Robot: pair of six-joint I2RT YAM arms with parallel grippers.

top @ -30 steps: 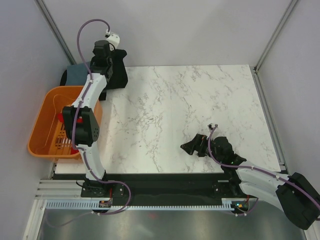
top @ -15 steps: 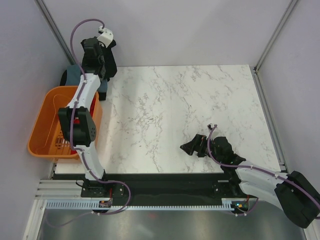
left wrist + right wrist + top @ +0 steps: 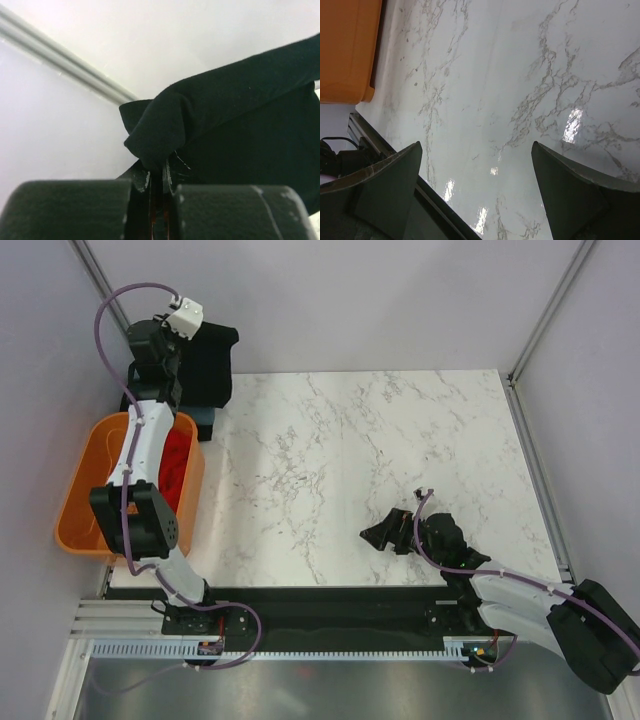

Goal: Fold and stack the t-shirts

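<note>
**Top external view.** The left gripper (image 3: 185, 340) is raised at the far left corner of the marble table (image 3: 400, 440). It is clenched on the black t-shirt (image 3: 208, 368), which hangs directly below and just to the right of it. A blue-grey garment (image 3: 205, 424) lies under the shirt's lower edge; contact between the two cannot be determined. The orange basket (image 3: 75, 490) sits nearer the arm bases than this gripper, off the table's left edge, with a red garment (image 3: 178, 455) inside. The right gripper (image 3: 385, 532) is low over the table's near edge, well apart from the shirt and the basket.

**Left wrist view.** The left gripper (image 3: 156, 172) has its fingers (image 3: 142, 180) pressed together on a bunched fold of the black t-shirt (image 3: 240, 110). The rest of the cloth spreads up and to the right of the fingertips. A metal frame rail (image 3: 65, 65) crosses the pale wall beyond.

**Right wrist view.** The right gripper (image 3: 475, 185) is released, with its fingers (image 3: 385, 190) spread wide and only the bare marble table (image 3: 520, 75) between them. The orange basket (image 3: 345, 50) lies ahead, to the upper left.
</note>
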